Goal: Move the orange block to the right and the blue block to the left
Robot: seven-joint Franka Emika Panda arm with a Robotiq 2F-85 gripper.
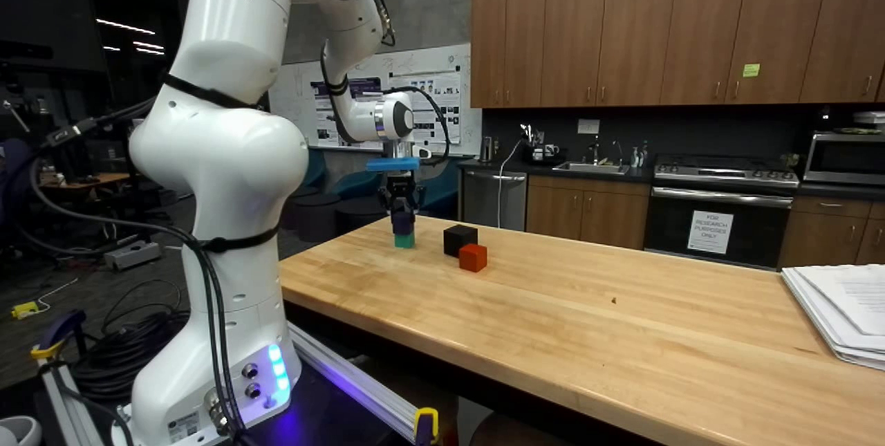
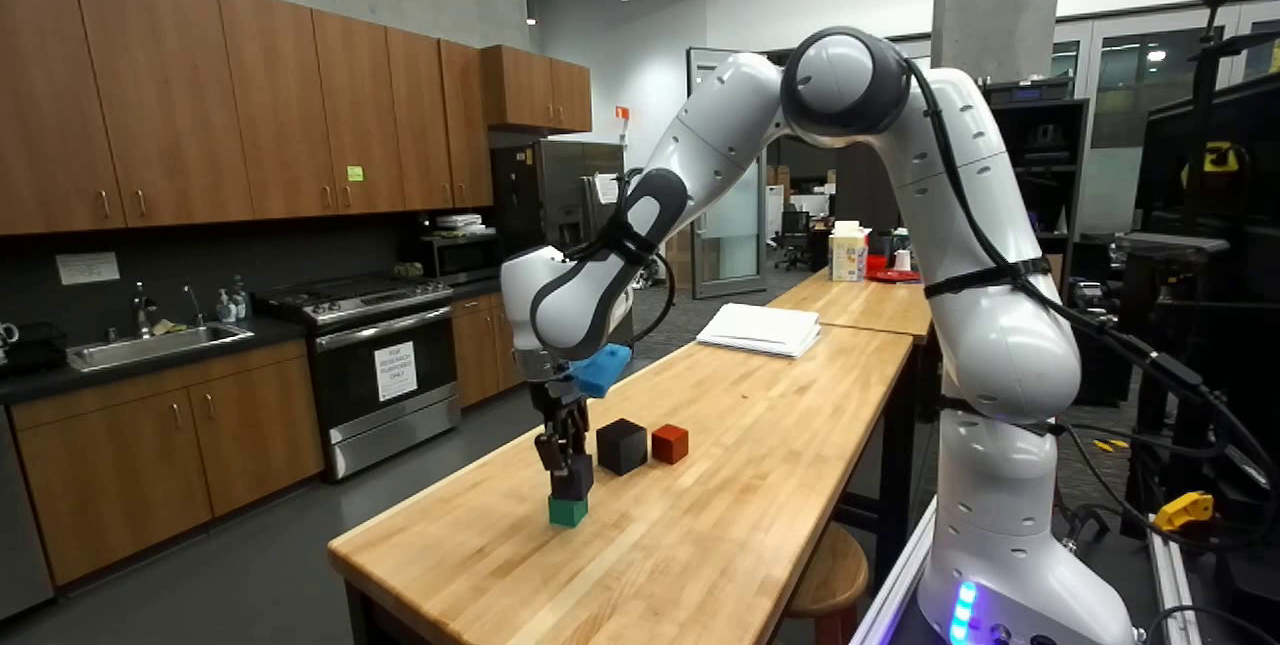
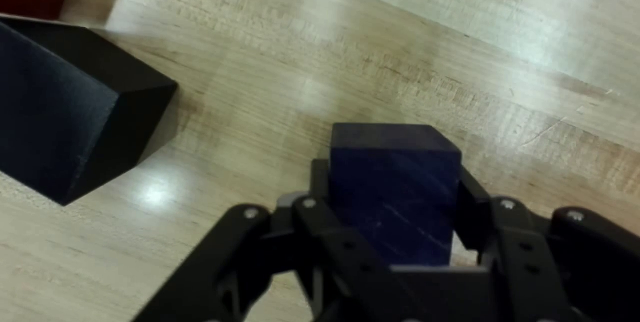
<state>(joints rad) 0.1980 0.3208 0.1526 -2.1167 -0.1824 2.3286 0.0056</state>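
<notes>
bench (image 1: pixel 622 349): big, flat and made of wood; all the blocks are on it or above it.
tool (image 3: pixel 394 191): it points down and has the blue block (image 3: pixel 395 209) pinched by two opposite sides.
black block (image 2: pixel 622 447): the biggest block; it stands near the tool, apart from it, and just beside the orange block (image 1: pixel 473 258).
blue block, feel: looks hard and smooth, with pale scratches on its face. I guess it is light and won't squash or break, but it could slip if held crooked.
blue block, hold: flat sides, straight on, just as the tool has it.
blue block, place: in the tool, right above the green block (image 2: pixel 568 511); both exterior views show no gap between the two.
green block: small; it sits on the bench, below the tool.
orange block, feel: looks hard too, and likely light and tough.
orange block, hold: two flat sides, about halfway up; best the pair the black block doesn't crowd.
orange block, place: on the bench, right of the tool in both exterior views, near but not touching it. I can't tell if it touches the black block.
</notes>
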